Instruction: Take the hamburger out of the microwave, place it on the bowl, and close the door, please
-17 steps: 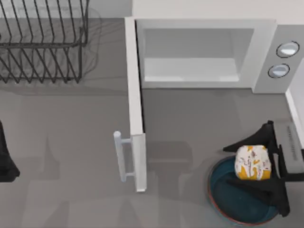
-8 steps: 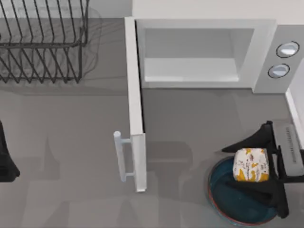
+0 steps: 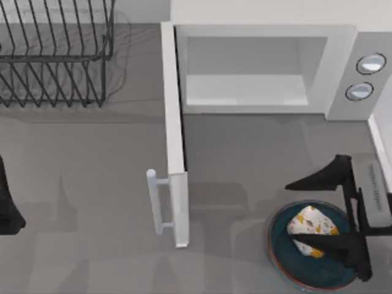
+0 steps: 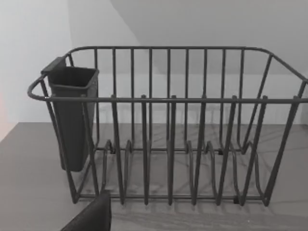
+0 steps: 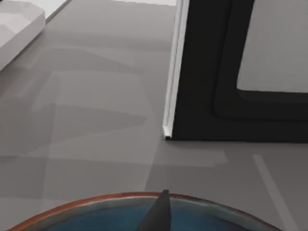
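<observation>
The cream and orange hamburger (image 3: 309,228) lies tilted inside the blue bowl (image 3: 274,245) at the front right of the table. My right gripper (image 3: 296,212) hangs over the bowl, open, with one finger beyond the bowl's far rim and the other across its near half, partly covering the hamburger. The white microwave (image 3: 263,37) stands at the back, its pale cavity bare. Its door (image 3: 174,122) is swung wide open toward the front, its bar handle (image 3: 155,202) on the left face. In the right wrist view the bowl (image 5: 96,204) rim and the door (image 5: 207,72) show.
A black wire rack (image 3: 55,55) stands at the back left, and the left wrist view faces the rack (image 4: 168,130) with its dark cup. My left gripper (image 3: 7,208) is parked at the table's left edge. Bare grey table lies between door and bowl.
The right gripper's fingers have spread apart. The hamburger has dropped from between them and now rests tilted in the bowl. The left arm and the door have not moved.
</observation>
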Controlling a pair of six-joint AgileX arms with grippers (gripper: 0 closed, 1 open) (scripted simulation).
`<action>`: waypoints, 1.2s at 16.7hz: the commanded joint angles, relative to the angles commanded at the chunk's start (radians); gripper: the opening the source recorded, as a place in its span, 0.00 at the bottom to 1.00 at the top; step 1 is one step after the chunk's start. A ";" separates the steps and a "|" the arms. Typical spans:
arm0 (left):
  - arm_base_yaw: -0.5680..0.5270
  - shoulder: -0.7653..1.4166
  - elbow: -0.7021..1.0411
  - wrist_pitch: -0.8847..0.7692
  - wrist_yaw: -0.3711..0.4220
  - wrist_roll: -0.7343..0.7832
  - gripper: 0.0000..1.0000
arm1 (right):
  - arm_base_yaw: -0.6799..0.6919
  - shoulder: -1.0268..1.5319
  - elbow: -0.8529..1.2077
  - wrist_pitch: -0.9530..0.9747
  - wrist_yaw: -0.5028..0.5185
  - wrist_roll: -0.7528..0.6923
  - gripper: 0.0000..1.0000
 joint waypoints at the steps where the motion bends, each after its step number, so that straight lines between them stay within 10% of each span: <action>1: 0.000 0.000 0.000 0.000 0.000 0.000 1.00 | 0.000 0.000 0.000 0.000 0.000 0.000 1.00; 10: 0.000 0.000 0.000 0.000 0.000 0.000 1.00 | -0.035 -0.304 -0.007 -0.102 0.160 0.078 1.00; 20: 0.000 0.000 0.000 0.000 0.000 0.000 1.00 | -0.079 -1.391 -0.204 -0.631 0.821 0.362 1.00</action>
